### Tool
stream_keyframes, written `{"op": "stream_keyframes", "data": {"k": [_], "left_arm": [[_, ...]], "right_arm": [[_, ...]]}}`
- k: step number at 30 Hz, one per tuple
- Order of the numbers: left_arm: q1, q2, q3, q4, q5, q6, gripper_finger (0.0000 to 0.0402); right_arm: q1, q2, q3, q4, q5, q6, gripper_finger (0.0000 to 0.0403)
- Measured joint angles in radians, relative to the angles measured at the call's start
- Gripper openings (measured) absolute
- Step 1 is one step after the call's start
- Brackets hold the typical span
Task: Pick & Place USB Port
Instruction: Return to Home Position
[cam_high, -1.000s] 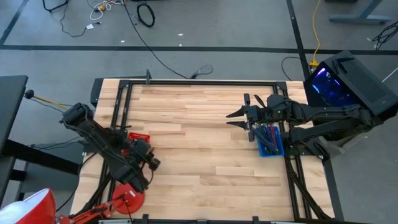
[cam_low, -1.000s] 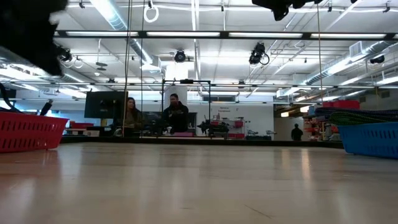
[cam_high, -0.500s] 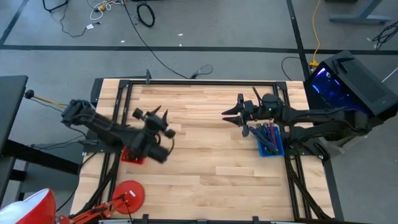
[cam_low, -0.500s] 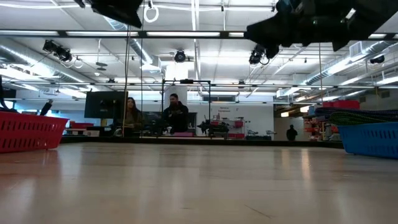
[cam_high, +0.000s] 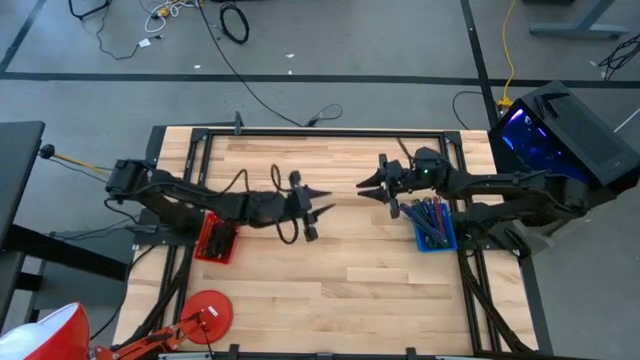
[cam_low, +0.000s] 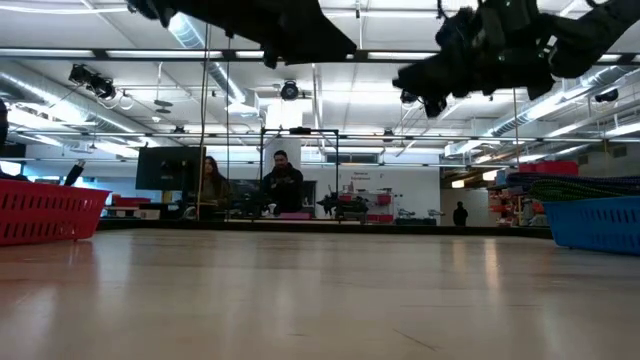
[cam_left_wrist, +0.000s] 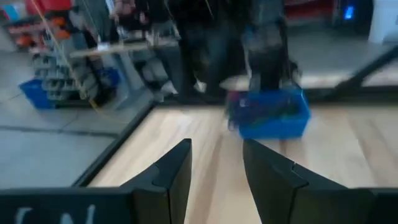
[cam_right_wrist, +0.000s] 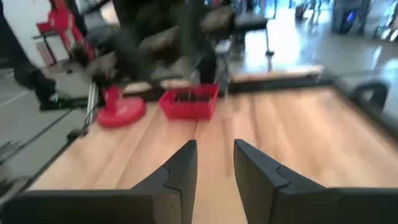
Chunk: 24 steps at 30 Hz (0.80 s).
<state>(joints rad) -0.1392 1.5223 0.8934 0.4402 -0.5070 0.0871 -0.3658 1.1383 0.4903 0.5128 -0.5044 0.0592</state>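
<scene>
Left tool (cam_high: 320, 203): I see it over the worktop (cam_high: 340, 270), just left of centre in the high view. Its fingers are partly open and nothing is between them.
Right tool (cam_high: 366, 189): It hangs right of centre, just beside the blue bin (cam_high: 436, 244), and faces the left tool across a short gap. Its fingers are also apart and empty.
Red bin (cam_high: 203, 250): It sits at the left of the frame. Dark things lie in it, which I take for the black charger cables (cam_high: 221, 234), though I cannot tell one from another.
Blue bin contents: coloured pieces (cam_high: 432, 215), too small for me to name.
Bare wood between the bins: I find no loose cable on it.
Done, as I judge: the sorting looks finished, with nothing left out to fetch.
Left to do: only folding both arms back to rest, since both are stretched out over the worktop.
</scene>
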Motion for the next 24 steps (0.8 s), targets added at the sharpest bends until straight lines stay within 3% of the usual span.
{"op": "stream_keyframes", "data": {"k": [7,12,17,24], "left_arm": [[0.075,0.002,-0.032,0.056,0.009,-0.014,0.0149],[0.081,0.002,-0.03,0.061,0.007,-0.158,0.0149],[0.079,0.002,-0.03,0.07,0.007,-0.258,0.0149],[0.084,0.002,-0.033,0.072,0.027,-0.261,0.0149]], "right_arm": [[0.005,0.077,-0.032,0.078,0.0,-0.008,0.0107],[0.008,0.08,-0.032,0.086,0.015,0.144,0.0107],[0.008,0.08,-0.032,0.095,0.016,0.167,0.0107],[0.01,0.079,-0.032,0.085,0.017,0.165,0.0107]]}}
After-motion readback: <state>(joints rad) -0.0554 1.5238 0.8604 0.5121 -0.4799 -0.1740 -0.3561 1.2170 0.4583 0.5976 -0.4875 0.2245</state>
